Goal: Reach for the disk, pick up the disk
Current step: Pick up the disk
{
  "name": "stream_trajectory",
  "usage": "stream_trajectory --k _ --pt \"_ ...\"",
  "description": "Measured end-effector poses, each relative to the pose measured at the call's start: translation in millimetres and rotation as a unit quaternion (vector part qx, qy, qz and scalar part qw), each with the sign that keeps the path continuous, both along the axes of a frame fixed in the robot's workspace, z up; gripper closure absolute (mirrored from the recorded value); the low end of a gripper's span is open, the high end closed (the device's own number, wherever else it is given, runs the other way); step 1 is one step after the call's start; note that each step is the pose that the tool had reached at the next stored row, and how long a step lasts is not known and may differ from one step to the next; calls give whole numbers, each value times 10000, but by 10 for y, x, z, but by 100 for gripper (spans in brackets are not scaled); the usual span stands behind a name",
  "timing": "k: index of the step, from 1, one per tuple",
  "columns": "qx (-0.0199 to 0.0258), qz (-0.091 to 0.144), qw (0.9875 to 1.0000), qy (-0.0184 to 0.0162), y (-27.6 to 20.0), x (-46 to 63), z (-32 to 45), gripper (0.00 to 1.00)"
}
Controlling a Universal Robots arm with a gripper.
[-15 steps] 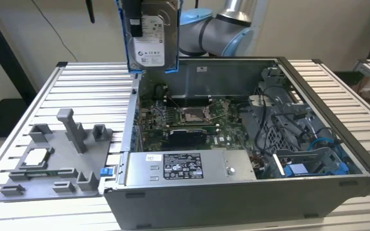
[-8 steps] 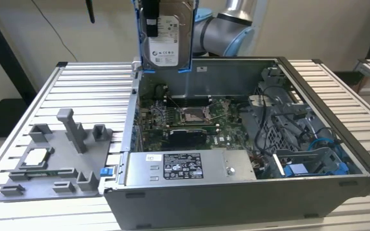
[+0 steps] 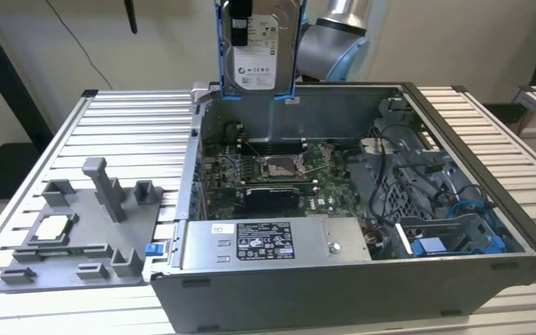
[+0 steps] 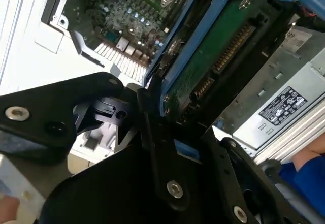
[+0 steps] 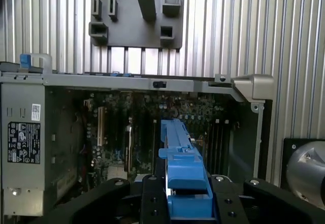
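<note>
1 claw [image 5: 188,203] clamped on the disk [image 3: 260,52], upright above the open computer case [image 3: 361,279].

Arm [image 3: 329,38]: rounded silver-grey joint housing, pale blue-grey cap. Pincer [image 4: 167,132]: matte black angular plates and linkages, silver hex screws at pivots, black round-head screws beside them. Same black plates with small dark screws in first wrist view.
</note>
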State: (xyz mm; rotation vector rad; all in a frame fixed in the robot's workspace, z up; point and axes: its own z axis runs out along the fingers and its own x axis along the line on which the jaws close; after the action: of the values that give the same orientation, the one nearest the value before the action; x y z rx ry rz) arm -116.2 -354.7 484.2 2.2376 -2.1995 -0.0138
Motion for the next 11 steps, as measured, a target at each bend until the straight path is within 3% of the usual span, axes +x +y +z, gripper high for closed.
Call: stream_trajectory --k 11 --pt "0 -1 10000 0 -5 486 65 100"
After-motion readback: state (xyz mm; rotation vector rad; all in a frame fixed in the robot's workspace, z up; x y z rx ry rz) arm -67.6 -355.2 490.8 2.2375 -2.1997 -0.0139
